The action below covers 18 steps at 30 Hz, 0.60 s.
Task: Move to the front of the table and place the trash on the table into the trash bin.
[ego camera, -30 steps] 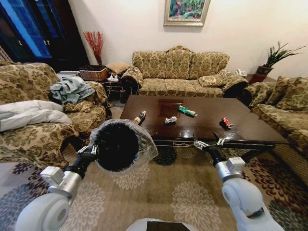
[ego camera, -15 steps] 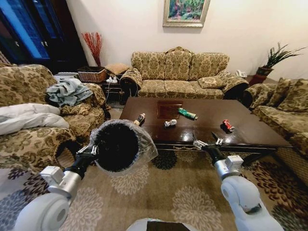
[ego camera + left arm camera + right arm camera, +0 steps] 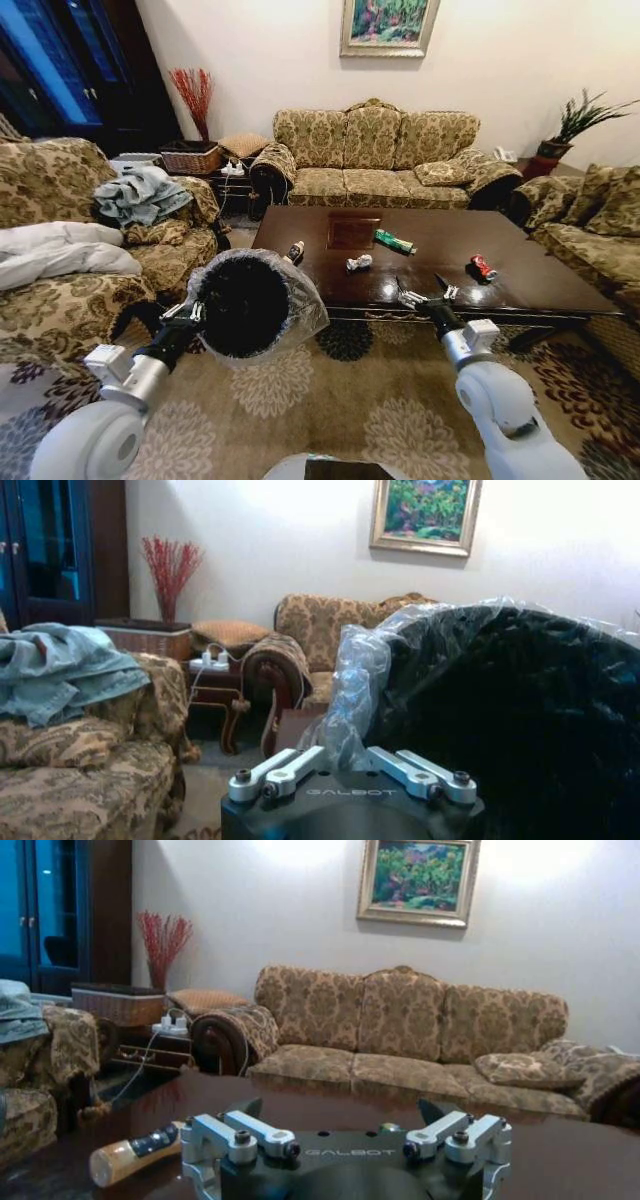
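Head view: rug open up to the table edge; trash, bottle to can, sits closer than before. Left wrist: left gripper clamps trash bin. Right wrist: right gripper spread wide over the tabletop.

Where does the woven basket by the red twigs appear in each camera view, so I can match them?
Head view: woven basket far back, left of the sofa.
Left wrist view: woven basket beneath the red twigs.
Right wrist view: woven basket beneath the same twigs.
Shared landmark: framed painting above the sofa.
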### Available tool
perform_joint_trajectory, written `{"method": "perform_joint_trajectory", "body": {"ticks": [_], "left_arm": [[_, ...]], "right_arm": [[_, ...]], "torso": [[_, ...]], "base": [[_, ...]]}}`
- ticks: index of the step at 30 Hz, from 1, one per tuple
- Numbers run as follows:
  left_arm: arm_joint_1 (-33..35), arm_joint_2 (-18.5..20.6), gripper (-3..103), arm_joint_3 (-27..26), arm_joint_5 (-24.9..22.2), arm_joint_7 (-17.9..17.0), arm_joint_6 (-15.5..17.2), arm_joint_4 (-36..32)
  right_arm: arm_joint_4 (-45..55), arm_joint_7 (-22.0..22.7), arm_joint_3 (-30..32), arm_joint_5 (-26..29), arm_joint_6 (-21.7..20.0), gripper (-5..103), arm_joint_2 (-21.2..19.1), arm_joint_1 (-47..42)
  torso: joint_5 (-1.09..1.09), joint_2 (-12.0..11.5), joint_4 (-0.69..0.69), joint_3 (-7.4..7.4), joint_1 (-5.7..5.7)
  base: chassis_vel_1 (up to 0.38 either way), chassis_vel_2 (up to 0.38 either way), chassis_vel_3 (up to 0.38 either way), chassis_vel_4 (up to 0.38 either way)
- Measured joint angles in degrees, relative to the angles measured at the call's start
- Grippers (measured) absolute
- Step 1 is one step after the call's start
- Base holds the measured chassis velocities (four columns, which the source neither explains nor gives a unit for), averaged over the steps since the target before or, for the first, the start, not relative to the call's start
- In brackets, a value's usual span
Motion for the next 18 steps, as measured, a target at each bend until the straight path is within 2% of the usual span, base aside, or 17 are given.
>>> {"method": "perform_joint_trajectory", "body": {"ticks": [9,18], "left_arm": [[-0.7,0.1,2,0.4,0.0,0.6,-0.2,0.9],[-0.3,0.4,2,0.1,0.0,0.9,-0.3,1.0]], "right_arm": [[-1.8,0.1,-0.8,-0.5,-0.3,100,0.2,0.7],[-5.7,0.8,-2.8,-1.1,-0.4,100,0.7,4.0]], "torso": [[-0.02,0.0,0.0,0.0,0.01],[-0.01,0.0,0.0,0.0,0.0]], "base": [[0.112,0.267,-0.101,-0.267],[0.097,0.207,-0.093,-0.195]]}}
